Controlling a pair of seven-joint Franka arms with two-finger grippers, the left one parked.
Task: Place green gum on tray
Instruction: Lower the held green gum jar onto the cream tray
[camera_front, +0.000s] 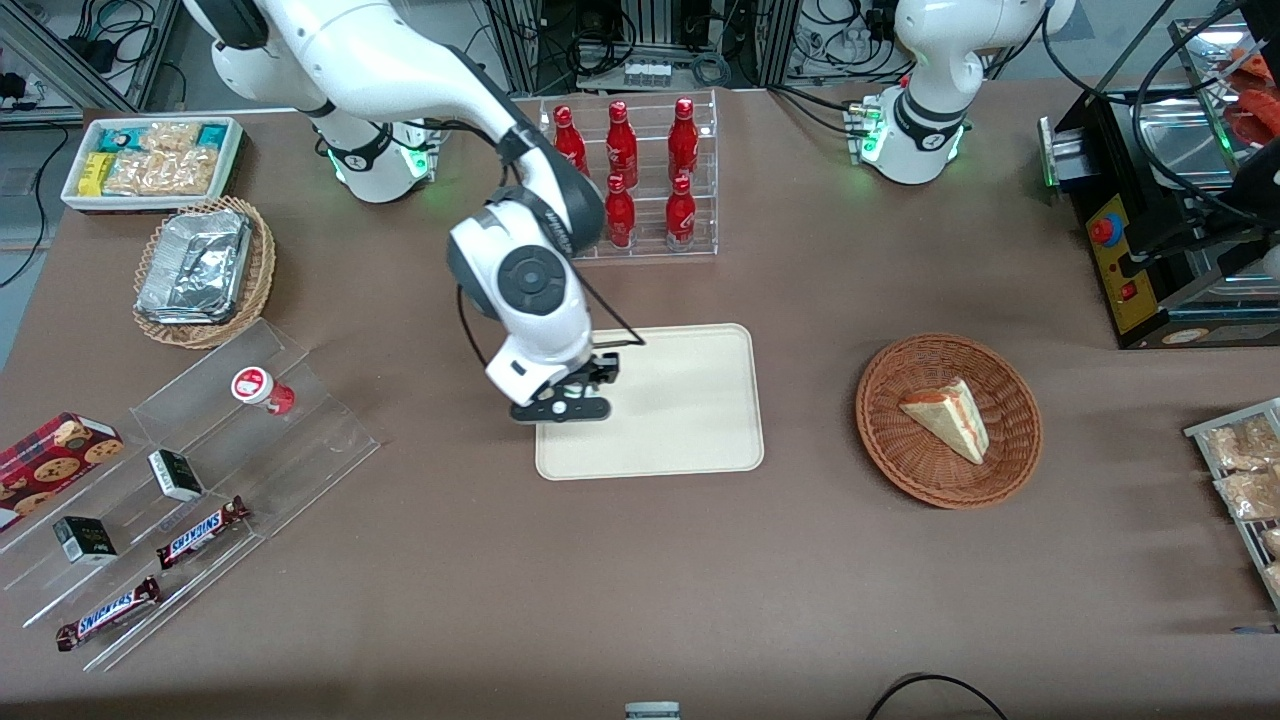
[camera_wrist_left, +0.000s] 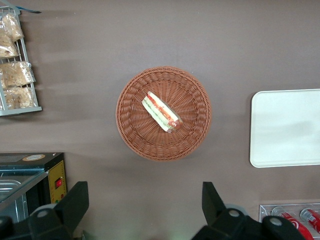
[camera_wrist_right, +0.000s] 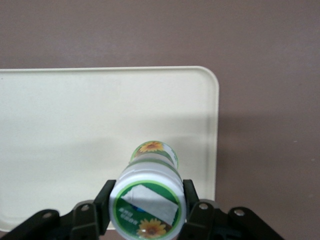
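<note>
My right gripper (camera_wrist_right: 148, 202) is shut on the green gum (camera_wrist_right: 150, 197), a white bottle with a green-and-white sunflower lid label; one finger presses each side of its lid. The bottle is upright over the cream tray (camera_wrist_right: 90, 125), near one of its ends. I cannot tell whether its base touches the tray. In the front view the gripper (camera_front: 562, 405) is over the tray's (camera_front: 680, 400) edge nearest the working arm, and the hand hides the gum there. The tray's end also shows in the left wrist view (camera_wrist_left: 285, 127).
A like bottle with a red lid (camera_front: 255, 385) stands on a clear stepped display with Snickers bars (camera_front: 200, 530). A rack of red cola bottles (camera_front: 640, 170) stands farther from the front camera than the tray. A wicker basket (camera_front: 890, 440) with a sandwich lies toward the parked arm.
</note>
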